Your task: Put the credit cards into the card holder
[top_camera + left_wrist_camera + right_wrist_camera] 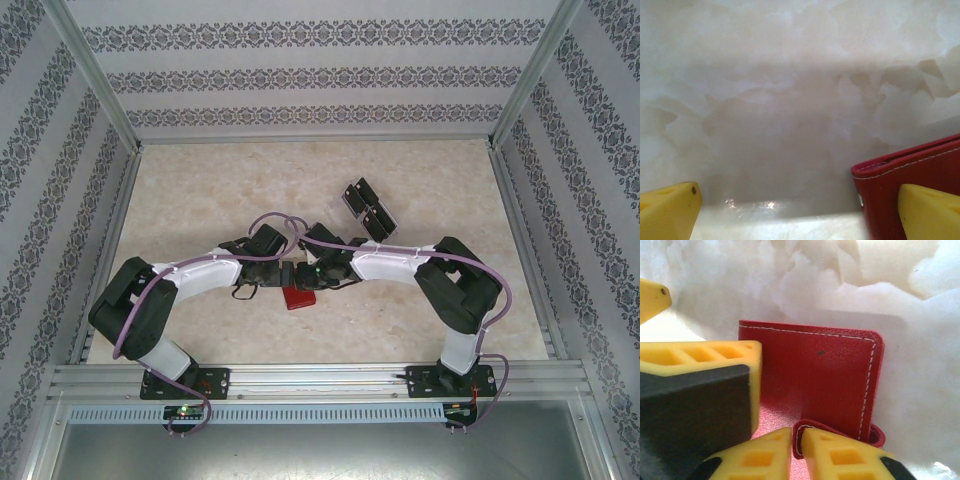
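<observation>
Yellow-fingered left gripper (pixel 800 210) gapes wide, lower frame; card holder (pixel 815 380) lies closed beside it; right gripper (pixel 795 455) nearly shuts at the snap tab (pixel 876 434), whether pinching it we cannot tell; we should pin one cover, peel open; credit cards (pixel 368 207) lie upper right.

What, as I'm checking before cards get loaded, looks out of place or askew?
Nothing spilled or damaged. The card holder lies shut on the table, its snap tab at the fingertips of the right gripper; the credit cards sit skewed to the table edges, farther back.
</observation>
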Available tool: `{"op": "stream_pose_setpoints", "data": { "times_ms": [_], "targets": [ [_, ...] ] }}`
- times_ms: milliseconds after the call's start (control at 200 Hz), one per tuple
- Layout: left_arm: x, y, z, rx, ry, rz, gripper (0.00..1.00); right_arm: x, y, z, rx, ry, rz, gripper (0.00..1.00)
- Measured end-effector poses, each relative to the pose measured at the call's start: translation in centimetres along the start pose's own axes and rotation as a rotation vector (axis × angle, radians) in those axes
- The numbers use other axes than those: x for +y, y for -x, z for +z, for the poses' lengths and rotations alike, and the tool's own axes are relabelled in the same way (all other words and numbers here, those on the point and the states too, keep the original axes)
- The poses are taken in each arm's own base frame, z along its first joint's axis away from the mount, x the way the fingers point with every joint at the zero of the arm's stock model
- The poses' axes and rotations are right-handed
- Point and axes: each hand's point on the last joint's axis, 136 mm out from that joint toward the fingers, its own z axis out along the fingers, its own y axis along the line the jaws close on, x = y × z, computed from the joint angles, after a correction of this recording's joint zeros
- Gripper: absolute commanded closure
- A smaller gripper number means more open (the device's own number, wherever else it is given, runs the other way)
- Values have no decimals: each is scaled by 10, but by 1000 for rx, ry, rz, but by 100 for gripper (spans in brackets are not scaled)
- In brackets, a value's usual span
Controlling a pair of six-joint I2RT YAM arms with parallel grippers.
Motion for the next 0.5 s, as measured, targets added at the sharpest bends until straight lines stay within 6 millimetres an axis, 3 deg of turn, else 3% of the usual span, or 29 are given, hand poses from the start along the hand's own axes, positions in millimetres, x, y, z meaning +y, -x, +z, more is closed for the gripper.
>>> {"op": "stream_pose_setpoints", "data": {
  "times_ms": [175, 245, 410, 500],
  "targets": [
    [3, -1, -2, 7, 4, -6, 0, -3, -3, -12, 2, -31, 8, 46],
    [2, 0, -1, 7, 3, -6, 0, 6, -2, -24, -6, -6, -4, 41],
    [-4, 11, -6, -16, -8, -2, 0, 40, 14, -78, -122, 100, -45, 31],
    [-12, 25, -14, -42, -24, 11, 0, 45, 24, -112, -204, 138, -44, 27]
  ]
}}
